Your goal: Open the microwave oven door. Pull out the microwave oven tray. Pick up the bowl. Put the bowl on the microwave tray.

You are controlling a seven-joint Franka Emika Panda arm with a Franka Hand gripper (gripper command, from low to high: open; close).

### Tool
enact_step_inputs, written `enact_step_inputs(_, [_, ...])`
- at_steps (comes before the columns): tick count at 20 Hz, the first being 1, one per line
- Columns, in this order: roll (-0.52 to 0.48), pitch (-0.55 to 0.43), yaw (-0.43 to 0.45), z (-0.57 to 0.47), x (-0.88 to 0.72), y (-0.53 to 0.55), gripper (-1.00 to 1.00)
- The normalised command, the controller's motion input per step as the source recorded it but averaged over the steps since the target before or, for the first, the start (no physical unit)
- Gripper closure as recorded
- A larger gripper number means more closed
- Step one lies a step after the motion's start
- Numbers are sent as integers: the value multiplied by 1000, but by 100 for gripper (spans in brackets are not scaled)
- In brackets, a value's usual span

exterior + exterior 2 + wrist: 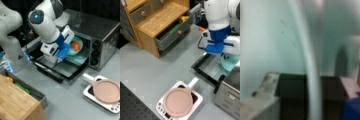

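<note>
tool hidden behind the arm's blue wrist (61, 46), bowl (272, 37) filling the wrist view as a teal blur

Arm (47, 23) bent down, gripper (65, 51) low

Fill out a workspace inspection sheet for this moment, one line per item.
Surface: grey tabletop, bare in the middle.
Job's things: microwave oven with its microwave oven door folded down open; bowl with an orange lump sits at the oven mouth, tilted, over the microwave oven tray.
Clutter: pink pan on a white hot plate; wooden drawer unit with a drawer open.
Grippers: gripper at the bowl's rim, which fills the wrist view; jaws nearly shut.
Cables: dark cable looping beside the wrist.
Surroundings: dark backdrop; perforated black board at a front view's bottom left.
</note>
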Motion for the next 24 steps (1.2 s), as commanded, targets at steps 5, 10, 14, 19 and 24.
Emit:
enact_step_inputs(5, [117,-224,-113,-204,-219,22,100])
enact_step_inputs(10, [142,-224,-156,-226,-211,57,100])
enact_step_inputs(14, [151,-230,-194,-244,-212,118,-100])
enact_step_inputs(19, [98,-226,-168,-236,-217,130,-100])
enact_step_inputs(24, [59,-223,-155,-217,-219,148,-100])
